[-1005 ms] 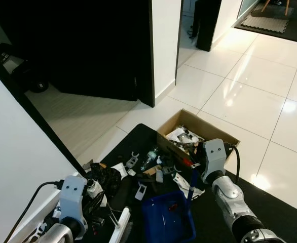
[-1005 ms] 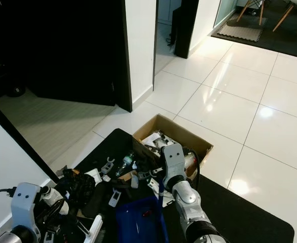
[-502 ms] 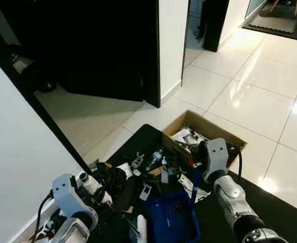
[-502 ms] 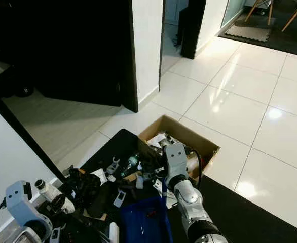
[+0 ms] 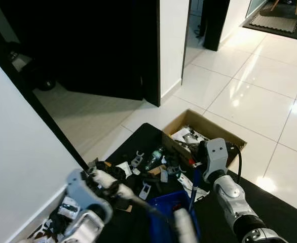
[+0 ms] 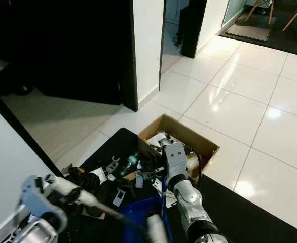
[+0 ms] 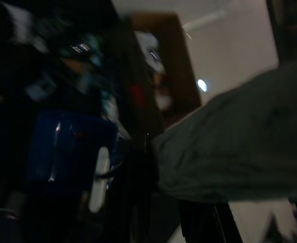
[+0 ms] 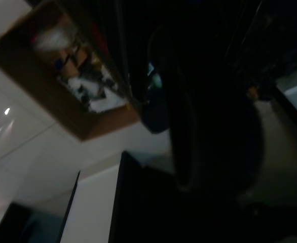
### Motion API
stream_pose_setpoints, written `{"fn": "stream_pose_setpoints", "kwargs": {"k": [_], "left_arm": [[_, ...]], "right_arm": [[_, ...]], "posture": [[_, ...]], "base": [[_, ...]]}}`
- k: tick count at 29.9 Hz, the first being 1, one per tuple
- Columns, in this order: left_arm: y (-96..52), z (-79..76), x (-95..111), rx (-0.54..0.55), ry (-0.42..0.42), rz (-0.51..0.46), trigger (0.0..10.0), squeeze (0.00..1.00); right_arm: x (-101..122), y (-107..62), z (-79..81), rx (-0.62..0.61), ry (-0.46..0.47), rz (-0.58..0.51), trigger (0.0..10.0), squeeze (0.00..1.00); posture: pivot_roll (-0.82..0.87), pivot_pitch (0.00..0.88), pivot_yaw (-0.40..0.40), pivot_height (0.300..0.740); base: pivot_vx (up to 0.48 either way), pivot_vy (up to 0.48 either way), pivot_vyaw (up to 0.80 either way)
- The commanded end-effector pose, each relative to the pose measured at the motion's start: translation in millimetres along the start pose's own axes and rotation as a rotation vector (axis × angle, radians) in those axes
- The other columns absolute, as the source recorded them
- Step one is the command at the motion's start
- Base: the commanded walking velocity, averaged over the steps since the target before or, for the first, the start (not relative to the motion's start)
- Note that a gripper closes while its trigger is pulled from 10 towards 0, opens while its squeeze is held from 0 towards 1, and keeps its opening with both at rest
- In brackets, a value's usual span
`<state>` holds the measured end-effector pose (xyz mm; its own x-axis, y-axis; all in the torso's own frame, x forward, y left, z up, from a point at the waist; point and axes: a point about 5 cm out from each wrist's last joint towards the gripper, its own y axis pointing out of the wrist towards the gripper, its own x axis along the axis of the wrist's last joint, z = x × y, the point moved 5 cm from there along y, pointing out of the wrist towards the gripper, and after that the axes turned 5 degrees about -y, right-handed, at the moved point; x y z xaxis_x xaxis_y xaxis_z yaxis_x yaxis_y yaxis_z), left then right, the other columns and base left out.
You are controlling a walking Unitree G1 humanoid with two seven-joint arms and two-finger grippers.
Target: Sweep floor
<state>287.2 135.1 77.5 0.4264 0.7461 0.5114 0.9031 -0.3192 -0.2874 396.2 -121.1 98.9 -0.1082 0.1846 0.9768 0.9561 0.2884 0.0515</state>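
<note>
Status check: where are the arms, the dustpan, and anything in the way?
Left arm low over clutter, pincer state unclear. Right arm beside blue dustpan, its handle upright alongside. Cardboard box and loose junk crowd the black mat.

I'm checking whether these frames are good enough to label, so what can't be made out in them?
- Left gripper: motion-blurred in both eye views; the jaws' state is unreadable.
- Right gripper: the silver right wrist blocks it; whether it holds the blue handle is hidden.
- Blue dustpan: cut off by the bottom edge.
- Cardboard box: its contents are too small and jumbled to name.
- Both wrist views: dark and blurred.
</note>
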Motion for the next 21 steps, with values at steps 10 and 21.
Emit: {"fn": "stream_pose_setpoints", "kwargs": {"k": [10,21], "left_arm": [[-21.1,-23.9,75.8,-0.053,0.547,-0.089,10.0,0.0],[-50.5,1.8,114.5,0.143,0.832,-0.125,10.0,0.0]], "right_arm": [[-3.6,-1.8,-2.4,-0.021,0.065,0.009,10.0,0.0],[9.9,0.9,-2.5,-0.01,0.082,-0.049,10.0,0.0]], "posture": [[0.14,0.23,0.042,0.74],[0.16,0.232,0.046,0.74]], "base": [[0.0,0.0,0.0],[0.0,0.0,0.0]]}}
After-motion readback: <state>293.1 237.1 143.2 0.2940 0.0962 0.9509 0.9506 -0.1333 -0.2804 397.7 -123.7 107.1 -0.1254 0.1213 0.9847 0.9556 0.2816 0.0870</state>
